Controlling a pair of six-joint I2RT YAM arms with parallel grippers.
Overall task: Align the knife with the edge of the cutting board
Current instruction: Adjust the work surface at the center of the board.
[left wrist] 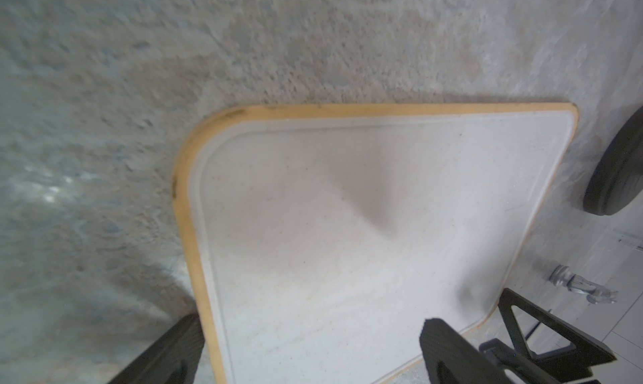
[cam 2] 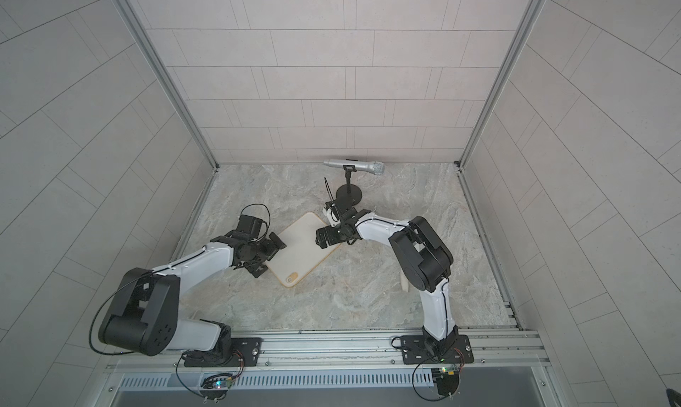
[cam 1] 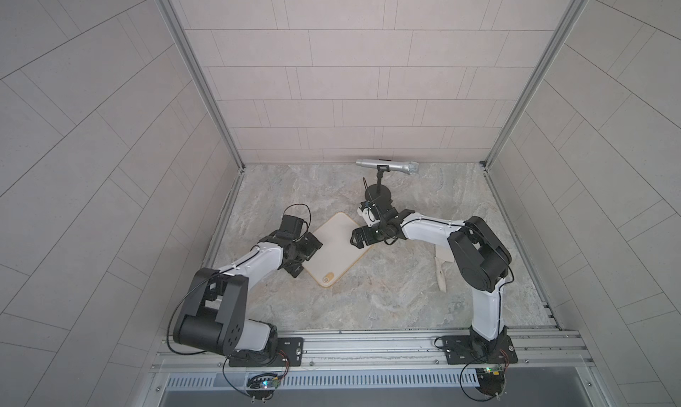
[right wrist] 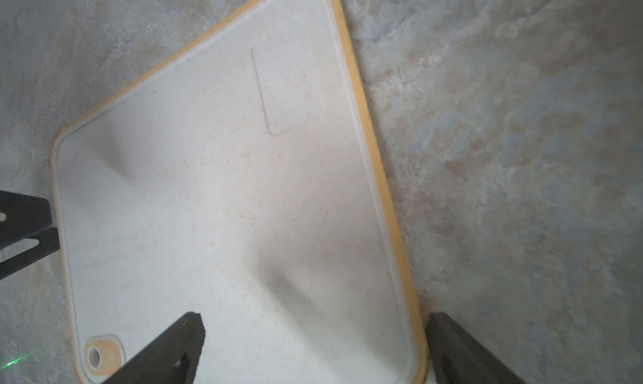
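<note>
Marbled grey tabletop boxed in by pale tiled walls, pictured from overhead; at left, left gripper poised at the left corner of the cutting board, jaws spread wide, holding nothing; in the left wrist view, one of its fingers outside the tan rim, its partner above the cream face; contact with the board impossible to tell; at centre, board lying flat and turned like a diamond, one corner pointing at the back wall, small tan-ringed hole at the corner nearest the arms' bases; just right of centre, right gripper over the board's right-hand edge, jaws likewise wide and empty; in the right wrist view, one of its black fingers above the board, the other beyond the rim over bare stone; behind it, silver microphone lying level on a black round-based stand, close to the back wall; further right, the knife flat on the tabletop, well apart from the board, beside the right arm and partly hidden under its black elbow; pale handle end pointing toward the near rail; blade mostly out of sight; neither gripper near it.
</note>
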